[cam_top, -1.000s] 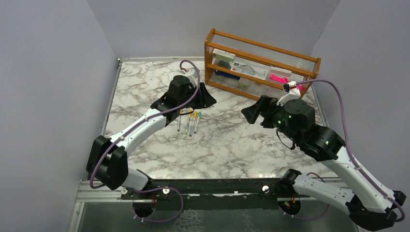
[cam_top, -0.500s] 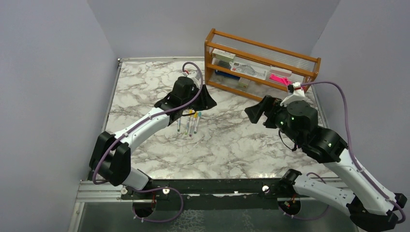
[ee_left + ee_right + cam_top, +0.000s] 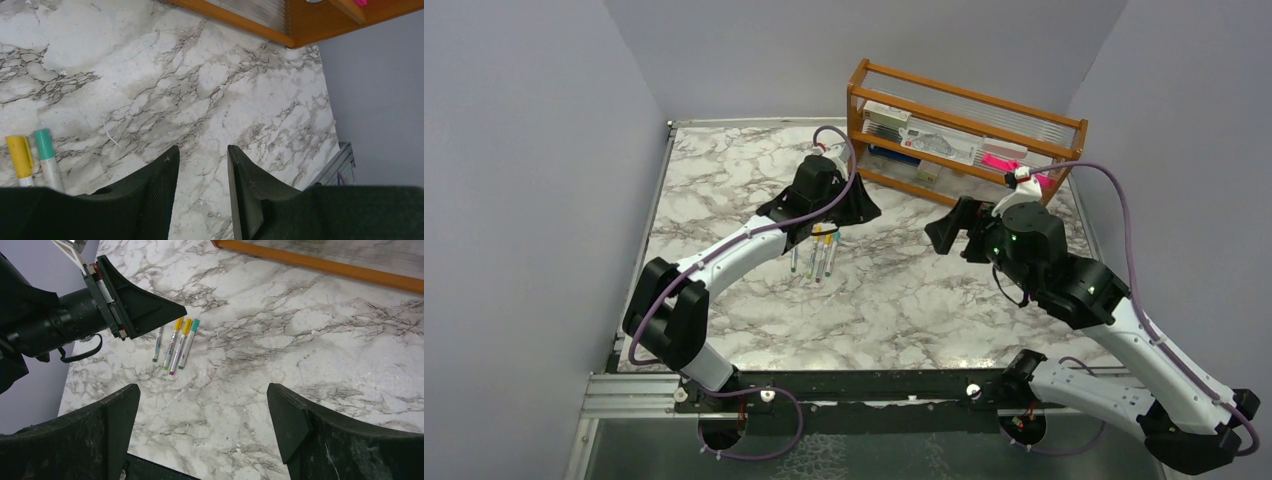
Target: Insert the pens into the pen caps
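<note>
Open table [image 3: 724,180] is seen around the pens [image 3: 175,344]. The left end effector [image 3: 202,155], narrow and empty, is shifted slightly right since earlier; the right end effector [image 3: 202,390] is spread wide.

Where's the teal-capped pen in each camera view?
Top external: teal pen at table centre, rightmost in the row.
Left wrist: teal pen bottom left, right of a yellow-capped pen.
Right wrist: teal pen upper middle, rightmost in the row.
Shared landmark: the wooden rack, along the top edge in both wrist views.
</note>
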You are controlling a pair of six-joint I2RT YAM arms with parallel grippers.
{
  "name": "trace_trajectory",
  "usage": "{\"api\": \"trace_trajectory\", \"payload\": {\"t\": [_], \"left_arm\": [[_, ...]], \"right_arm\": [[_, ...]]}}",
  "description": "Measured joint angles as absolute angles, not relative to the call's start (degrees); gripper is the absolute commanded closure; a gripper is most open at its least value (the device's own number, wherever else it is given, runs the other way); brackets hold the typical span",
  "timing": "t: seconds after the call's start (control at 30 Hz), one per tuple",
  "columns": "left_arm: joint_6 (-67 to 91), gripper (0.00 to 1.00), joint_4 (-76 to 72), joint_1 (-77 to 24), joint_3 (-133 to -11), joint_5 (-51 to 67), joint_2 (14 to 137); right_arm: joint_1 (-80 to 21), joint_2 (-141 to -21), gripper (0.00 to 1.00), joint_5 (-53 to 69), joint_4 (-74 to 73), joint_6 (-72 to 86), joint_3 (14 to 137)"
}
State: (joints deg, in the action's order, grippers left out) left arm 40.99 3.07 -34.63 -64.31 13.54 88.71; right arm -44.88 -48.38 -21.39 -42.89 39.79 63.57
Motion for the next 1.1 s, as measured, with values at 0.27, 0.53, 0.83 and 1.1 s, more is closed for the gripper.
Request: {"api": "trace_trajectory", "payload": {"t": [0.27,0.53,0.83,1.1], "left_arm": [[41.04,0.58,2.52,-34.65,-64.07,13.54,87.2],[41.06,0.59,2.22,-34.65,-62.3,13.56,84.2],[41.1,0.59,1.56,-36.23,-62.37,13.87,84.18],[41.74,0.59,-0.05,-37.06,-62.37,13.87,84.18]], "right_arm": [[-44.88,-48.8,0.0,-21.39,-43.33,39.79,64.66],[-44.88,-44.97,0.0,-21.39,-43.24,39.79,64.66],[-44.88,-41.41,0.0,-21.37,-42.02,40.32,64.9],[-44.88,-45.47,0.0,-21.65,-43.24,41.87,65.82]]}}
